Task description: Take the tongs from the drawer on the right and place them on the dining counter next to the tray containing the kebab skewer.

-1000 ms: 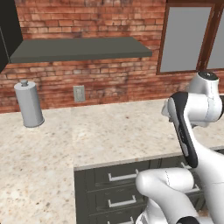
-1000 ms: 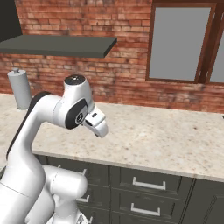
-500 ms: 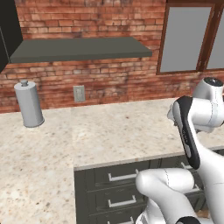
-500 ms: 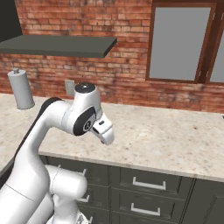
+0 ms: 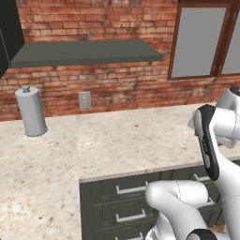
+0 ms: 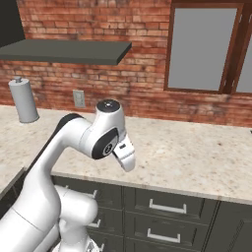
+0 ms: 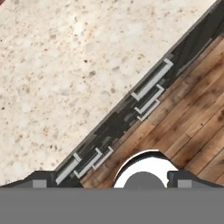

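Hand view: the dark drawer (image 7: pixel 151 83) with the silver bar handle is seen at one o'clock, closed. The gripper (image 7: pixel 109 183) is spread wide, empty. Tongs are likely inside; the handle must be reached next.

A grey canister (image 5: pixel 31 111) stands on the surface (image 5: pixel 93 140) by the brick wall (image 5: pixel 93 21). A dark shelf (image 5: pixel 89 52) hangs above; a window (image 6: pixel 201 47) sits to the right.
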